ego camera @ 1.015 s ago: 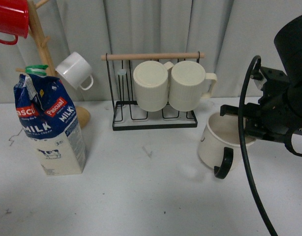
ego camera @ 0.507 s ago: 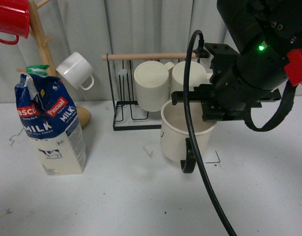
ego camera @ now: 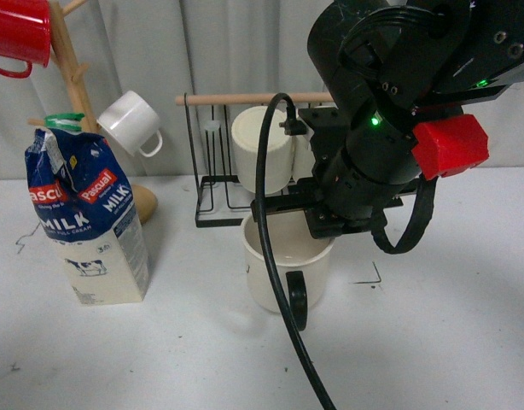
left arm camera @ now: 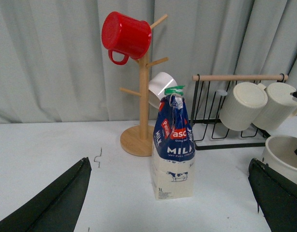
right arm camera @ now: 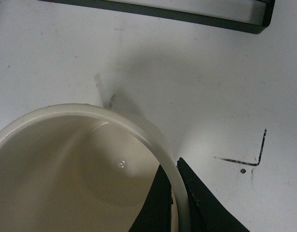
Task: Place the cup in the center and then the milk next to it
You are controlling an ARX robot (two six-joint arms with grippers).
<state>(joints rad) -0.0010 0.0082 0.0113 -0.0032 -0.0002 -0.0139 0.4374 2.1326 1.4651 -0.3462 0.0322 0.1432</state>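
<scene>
Front view: clamped on the cup (ego camera: 282,272) near the middle of the surface (ego camera: 450,342).
Shows the right tool (right arm camera: 171,164) closed on the cup's rim, one finger inside the wall and one outside, seen close up in the right wrist view. Places the cup upright, dark handle toward the camera, just in front of the wire rack (ego camera: 224,219) that carries two plain mugs (ego camera: 262,149). Cannot tell whether the cup's base is touching the surface or sitting just above it. Finds the milk (ego camera: 87,226) upright, well apart from the cup on the left side, close beside the wooden mug tree (ego camera: 145,203). Shows the left tool (left arm camera: 168,163) spread wide apart and gripping nothing, well above the surface with the milk ahead of it.
</scene>
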